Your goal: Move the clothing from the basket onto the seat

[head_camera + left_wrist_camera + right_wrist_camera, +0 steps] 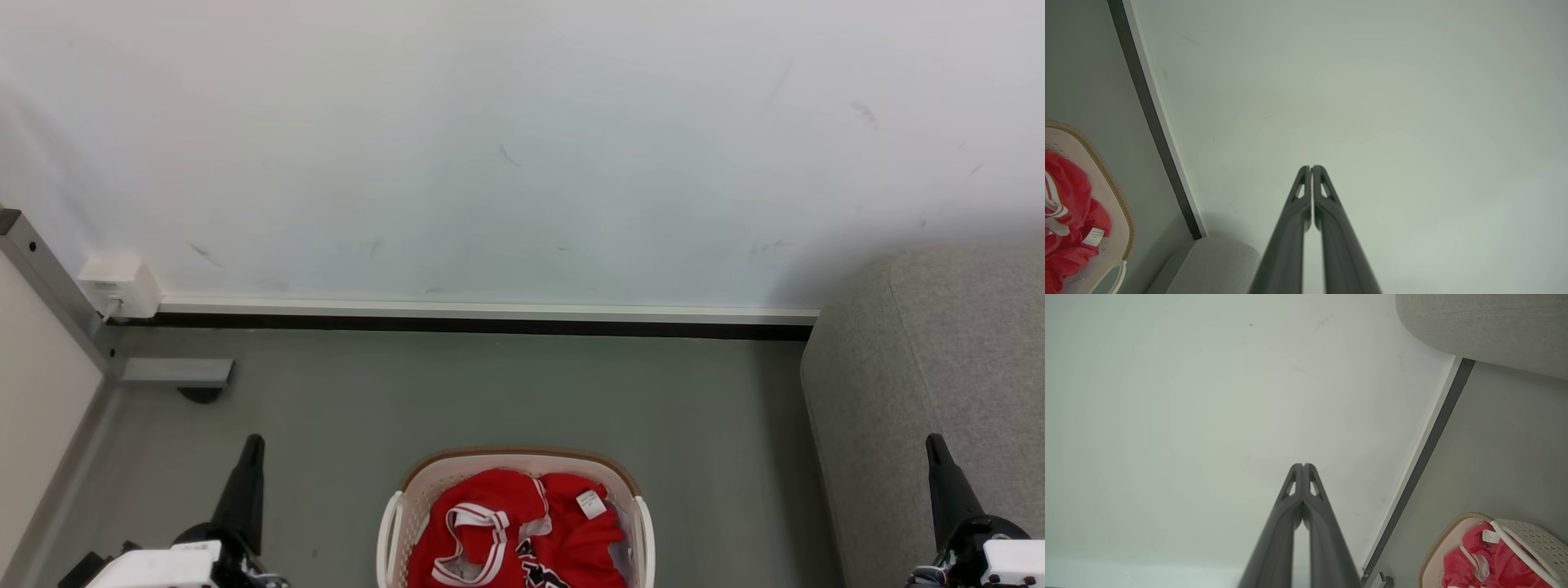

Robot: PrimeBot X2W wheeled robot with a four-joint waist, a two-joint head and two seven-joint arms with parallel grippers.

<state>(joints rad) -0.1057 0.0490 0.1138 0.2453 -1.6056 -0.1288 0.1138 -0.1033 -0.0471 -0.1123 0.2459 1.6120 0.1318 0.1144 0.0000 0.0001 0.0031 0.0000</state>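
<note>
**Handling Note — Clothing in the Basket**

Both arms are at rest. The fingers of the left gripper [1310,168] lie pressed together with nothing between them, and the right gripper [1303,465] is closed and empty in the same way. Both point toward the wall [522,163], well apart from the load.

The clothing [522,539] lies heaped inside the basket [514,453], which stands on the floor [490,392] between my two grippers. The seat [939,392] stands to the right of the basket, with a strip of floor between them.

I judge the red jerseys to be light, limp and somewhat slick. They will sag and trail when lifted, and one piece may drag another up with it.

Recommended hold: the raised fold at the white striped trim [478,523], where I judge the doubled seam gives the fingers more bulk to pinch. I avoid the neck tag [591,504] — too small and weakly attached to carry a garment. The basket also looks light, so I judge it may lift or slide if fabric catches on its perforations.
</note>
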